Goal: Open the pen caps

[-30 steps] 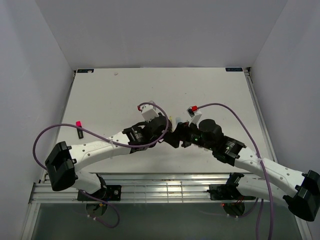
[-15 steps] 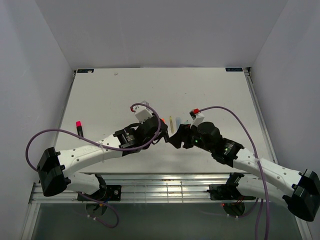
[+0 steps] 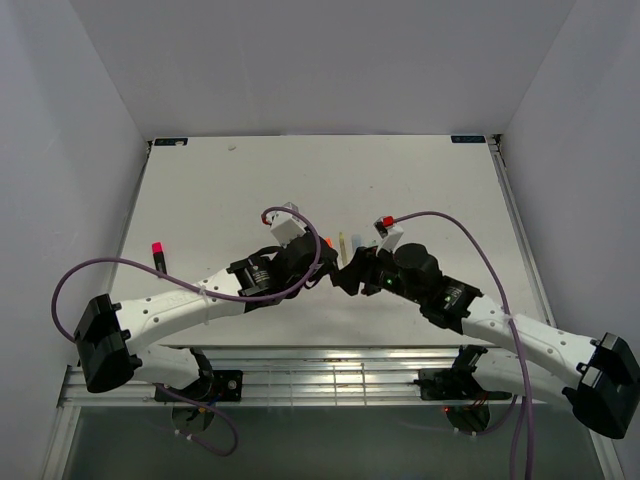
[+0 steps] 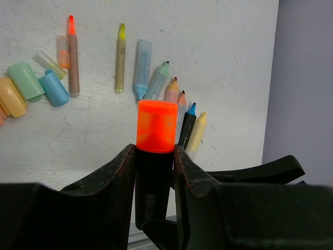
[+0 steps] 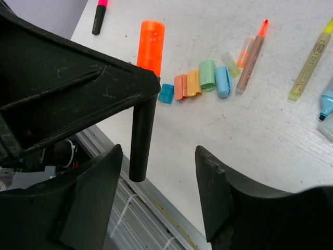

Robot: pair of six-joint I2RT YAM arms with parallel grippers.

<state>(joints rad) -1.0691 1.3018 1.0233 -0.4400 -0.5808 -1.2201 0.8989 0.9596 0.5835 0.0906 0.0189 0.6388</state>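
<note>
My left gripper (image 4: 154, 172) is shut on a black marker (image 4: 153, 177) and holds it upright above the table. Its orange cap (image 4: 156, 125) is on and sticks out above the fingers. The cap also shows in the top view (image 3: 327, 241). My right gripper (image 5: 158, 192) is open. The marker's bare black lower end (image 5: 142, 140) hangs between its jaws, nearer the left finger (image 5: 99, 182), and touches neither. Loose caps (image 5: 207, 74) lie in a row on the table. Several uncapped pens (image 4: 142, 67) lie side by side.
A black marker with a pink cap (image 3: 158, 257) lies alone at the table's left; it also shows in the right wrist view (image 5: 99, 15). A thin yellow pen (image 4: 120, 57) and an orange-tipped pen (image 4: 72, 52) lie near the caps. The table's metal front rail (image 5: 156, 208) runs under my right gripper.
My left arm has moved slightly to the left and still holds the marker. My right gripper has edged left, so it now stands around the marker's lower end.
</note>
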